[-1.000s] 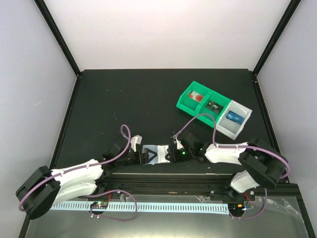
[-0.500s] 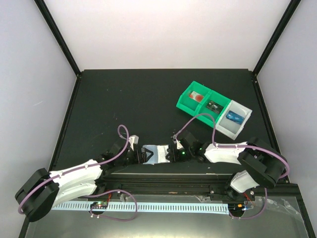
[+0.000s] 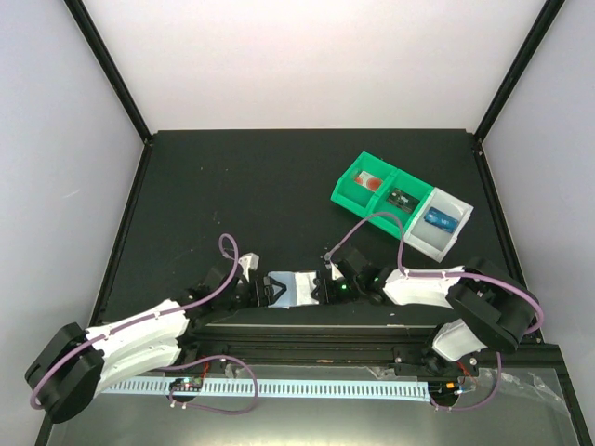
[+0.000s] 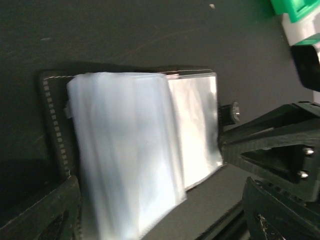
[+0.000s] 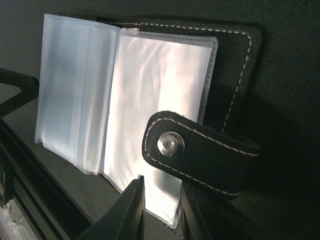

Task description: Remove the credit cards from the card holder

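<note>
The card holder (image 3: 296, 287) lies open near the table's front edge, between my two grippers. In the right wrist view its pale sleeves (image 5: 150, 95) sit in a dark stitched cover with a snap strap (image 5: 197, 152). No blue card shows in the sleeves. One bright-blue credit card (image 3: 440, 220) lies in the tray's white compartment. My left gripper (image 3: 269, 291) is wide open at the holder's left edge, and its fingers (image 4: 42, 212) flank the sleeves (image 4: 125, 155). My right gripper (image 5: 161, 212) is nearly closed on the holder's near right edge, under the strap.
The green-and-grey compartment tray (image 3: 354, 192) stands at the back right. It holds a red-and-white item (image 3: 371, 181) and a dark green item (image 3: 402, 197). A black rail (image 3: 297, 327) runs along the table's near edge, just in front of the holder.
My left arm has shifted slightly to the left, and the holder's left sleeve has moved a little with it. My right gripper has stayed at the holder's right edge.
</note>
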Controlling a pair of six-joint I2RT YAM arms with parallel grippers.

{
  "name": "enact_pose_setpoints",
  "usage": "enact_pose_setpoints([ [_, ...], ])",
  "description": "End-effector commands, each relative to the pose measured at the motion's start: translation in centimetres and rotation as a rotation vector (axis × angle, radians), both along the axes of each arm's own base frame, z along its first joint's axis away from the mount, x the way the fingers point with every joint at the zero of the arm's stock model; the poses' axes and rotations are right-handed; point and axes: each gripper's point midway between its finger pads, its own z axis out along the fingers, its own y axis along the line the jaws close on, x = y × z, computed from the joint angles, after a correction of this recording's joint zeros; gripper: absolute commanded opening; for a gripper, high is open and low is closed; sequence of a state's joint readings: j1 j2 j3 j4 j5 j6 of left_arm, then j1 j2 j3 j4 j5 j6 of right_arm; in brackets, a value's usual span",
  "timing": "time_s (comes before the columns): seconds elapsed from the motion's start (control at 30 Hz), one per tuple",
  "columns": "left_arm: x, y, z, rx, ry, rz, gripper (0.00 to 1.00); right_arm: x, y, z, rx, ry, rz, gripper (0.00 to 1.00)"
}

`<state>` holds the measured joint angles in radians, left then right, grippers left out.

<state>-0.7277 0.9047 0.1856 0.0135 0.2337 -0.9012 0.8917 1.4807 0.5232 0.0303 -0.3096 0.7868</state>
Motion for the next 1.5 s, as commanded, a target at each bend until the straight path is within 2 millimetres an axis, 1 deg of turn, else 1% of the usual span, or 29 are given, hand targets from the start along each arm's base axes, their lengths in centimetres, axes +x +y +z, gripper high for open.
enact_pose_setpoints([
  [0.0, 0.6, -2.2, 3.9, -0.113, -0.042, -0.056, 0.90, 0.4, -1.6, -1.7, -0.085, -0.029, -0.035, 0.24],
  [0.07, 0.6, -2.9, 4.8, -0.149, -0.050, -0.079, 0.90, 0.4, -1.6, -1.7, -0.081, -0.030, -0.038, 0.24],
  [0.13, 0.7, -3.1, 4.8, -0.149, -0.051, -0.089, 0.90, 0.5, -1.5, -1.6, -0.076, -0.030, -0.040, 0.24],
  [0.23, 0.8, -2.6, 3.4, -0.073, -0.023, -0.085, 0.90, 0.4, -1.5, -1.5, -0.075, -0.030, -0.041, 0.24],
  [0.33, 0.9, -2.2, 2.5, -0.018, -0.010, -0.083, 0.90, 0.4, -1.5, -1.5, -0.071, -0.030, -0.040, 0.24],
  [0.7, 0.9, -0.5, 0.9, 0.079, -0.009, -0.045, 0.88, 0.3, -1.6, -1.4, -0.066, -0.032, -0.044, 0.24],
  [1.17, 0.6, -1.2, -0.2, 0.056, 0.022, -0.068, 0.85, 0.3, -1.6, -1.3, -0.064, -0.032, -0.045, 0.24],
  [1.23, 0.5, -1.4, -0.1, 0.045, 0.027, -0.076, 0.81, 0.4, -1.6, -1.4, -0.065, -0.032, -0.046, 0.24],
  [1.3, 0.5, -1.7, 0.2, 0.028, 0.024, -0.087, 0.76, 0.3, -1.6, -1.4, -0.064, -0.032, -0.044, 0.24],
  [1.47, 0.6, -1.8, 1.1, 0.003, 0.003, -0.084, 0.57, 0.3, -1.6, -1.5, -0.065, -0.030, -0.045, 0.24],
])
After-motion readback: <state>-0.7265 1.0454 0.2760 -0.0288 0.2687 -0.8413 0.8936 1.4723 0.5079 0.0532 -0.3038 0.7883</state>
